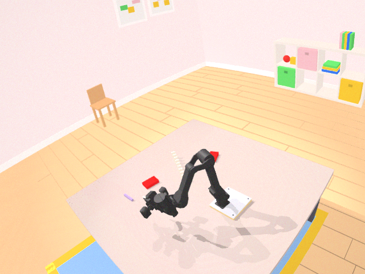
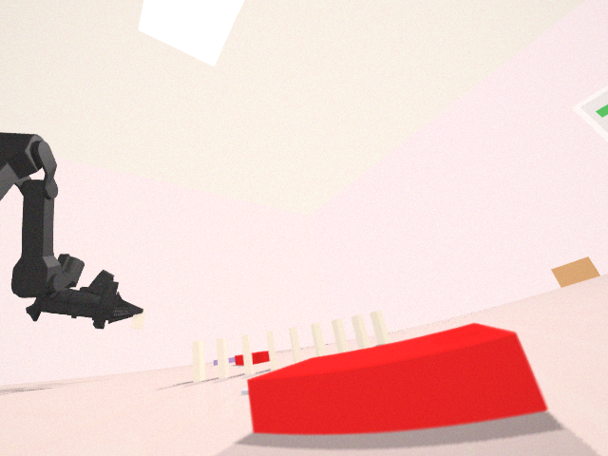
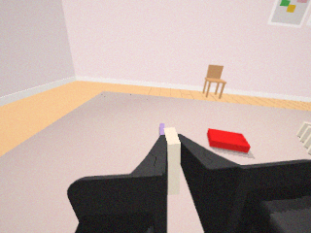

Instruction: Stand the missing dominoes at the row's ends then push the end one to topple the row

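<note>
- Your hand (image 1: 144, 206) (image 2: 142, 312) (image 3: 172, 141) is nearly closed, pinching a cream domino (image 2: 138, 321) (image 3: 173, 162) above the tabletop (image 1: 117, 218) (image 2: 98, 417) (image 3: 117, 116).
- Lower it too fast or tilted and it may tip, or bump the standing row (image 1: 177, 162) (image 2: 245, 354) (image 3: 305, 136).
- Its long side looks roughly up and down, narrow edge facing the wrist view.

A red block (image 1: 150, 182) on the tabletop (image 1: 117, 212), between a purple stick (image 1: 128, 197) and a row of pale dominoes (image 1: 177, 162).
</note>
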Motion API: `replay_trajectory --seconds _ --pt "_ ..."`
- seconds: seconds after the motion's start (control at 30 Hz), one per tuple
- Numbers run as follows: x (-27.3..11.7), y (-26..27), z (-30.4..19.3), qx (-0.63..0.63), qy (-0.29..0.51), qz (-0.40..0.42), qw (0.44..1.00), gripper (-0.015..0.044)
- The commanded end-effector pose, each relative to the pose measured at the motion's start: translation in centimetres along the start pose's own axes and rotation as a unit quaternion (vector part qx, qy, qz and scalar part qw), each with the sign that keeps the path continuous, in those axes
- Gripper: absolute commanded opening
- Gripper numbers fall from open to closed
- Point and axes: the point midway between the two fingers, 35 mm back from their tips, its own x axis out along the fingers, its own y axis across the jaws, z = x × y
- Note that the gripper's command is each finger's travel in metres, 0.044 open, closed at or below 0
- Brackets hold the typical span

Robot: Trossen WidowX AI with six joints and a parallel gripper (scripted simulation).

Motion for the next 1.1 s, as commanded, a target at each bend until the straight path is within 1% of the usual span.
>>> replay_trajectory --seconds 0.0,0.43,1.07 --pt "-1.1 -1.3 0.0 0.014 -0.02 -0.02 1.0 0.0026" --pt "-4.1 -5.1 -0.7 0.059 -0.052 -0.07 0.994 0.0026" --pt "-4.2 -5.1 -0.8 0.06 -0.052 -0.07 0.994 0.0026"
